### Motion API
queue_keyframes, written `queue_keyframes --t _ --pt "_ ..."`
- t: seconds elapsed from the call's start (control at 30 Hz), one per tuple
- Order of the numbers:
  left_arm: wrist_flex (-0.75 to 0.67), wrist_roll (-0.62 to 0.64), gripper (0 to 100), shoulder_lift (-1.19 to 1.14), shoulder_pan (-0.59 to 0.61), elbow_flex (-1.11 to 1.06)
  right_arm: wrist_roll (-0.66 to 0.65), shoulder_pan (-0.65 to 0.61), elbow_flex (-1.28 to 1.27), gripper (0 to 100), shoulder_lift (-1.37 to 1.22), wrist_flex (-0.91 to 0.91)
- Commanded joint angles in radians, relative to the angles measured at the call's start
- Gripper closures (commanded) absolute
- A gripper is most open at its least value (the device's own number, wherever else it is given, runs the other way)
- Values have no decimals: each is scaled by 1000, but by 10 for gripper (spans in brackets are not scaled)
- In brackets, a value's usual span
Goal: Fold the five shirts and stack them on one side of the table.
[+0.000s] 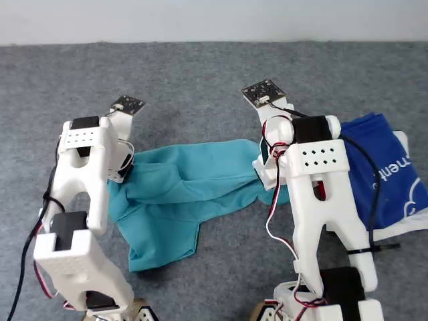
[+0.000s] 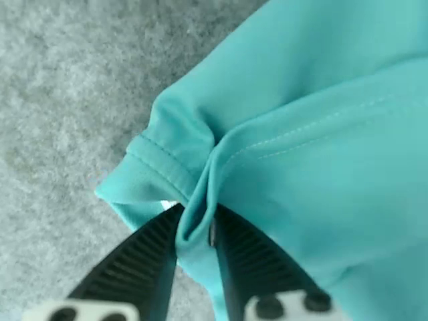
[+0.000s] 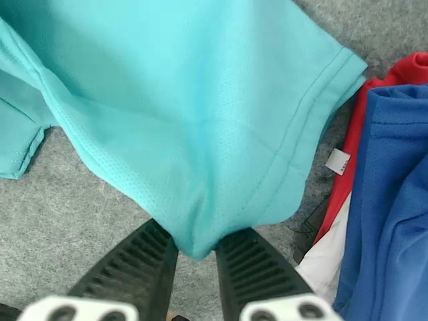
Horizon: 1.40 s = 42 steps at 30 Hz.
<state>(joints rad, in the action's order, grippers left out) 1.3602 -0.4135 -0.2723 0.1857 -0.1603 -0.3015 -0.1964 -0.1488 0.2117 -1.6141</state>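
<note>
A crumpled teal shirt (image 1: 180, 194) stretches across the grey counter (image 1: 200, 87). One end is pinched in the left gripper (image 2: 196, 234) and the other in the right gripper (image 3: 197, 251). Beside its right end, a blue shirt (image 1: 378, 167) lies partly over a red shirt (image 3: 394, 77).

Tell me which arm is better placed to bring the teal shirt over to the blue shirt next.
Right, probably. The right tool pinches the teal shirt beside the blue shirt; the left tool grips the opposite end, farther away.
</note>
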Motion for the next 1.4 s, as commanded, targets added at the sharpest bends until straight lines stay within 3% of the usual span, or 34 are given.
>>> queue_keyframes --t 0.0,0.33,0.7,1.0,1.2,1.37 --pt "61 -3 970 132 -2 38 -5 10 -23 989 42 35" --pt "146 -44 986 483 -6 35 -3 10 -44 989 53 58" --pt "138 -46 986 881 -5 31 -5 10 198 989 136 30" --pt "146 -44 979 924 -8 -206 -3 10 187 989 150 -68" --pt "201 -43 846 919 -35 -372 -3 10 187 989 150 -74" --pt "150 -43 860 916 -63 -389 -3 10 187 989 150 -74"
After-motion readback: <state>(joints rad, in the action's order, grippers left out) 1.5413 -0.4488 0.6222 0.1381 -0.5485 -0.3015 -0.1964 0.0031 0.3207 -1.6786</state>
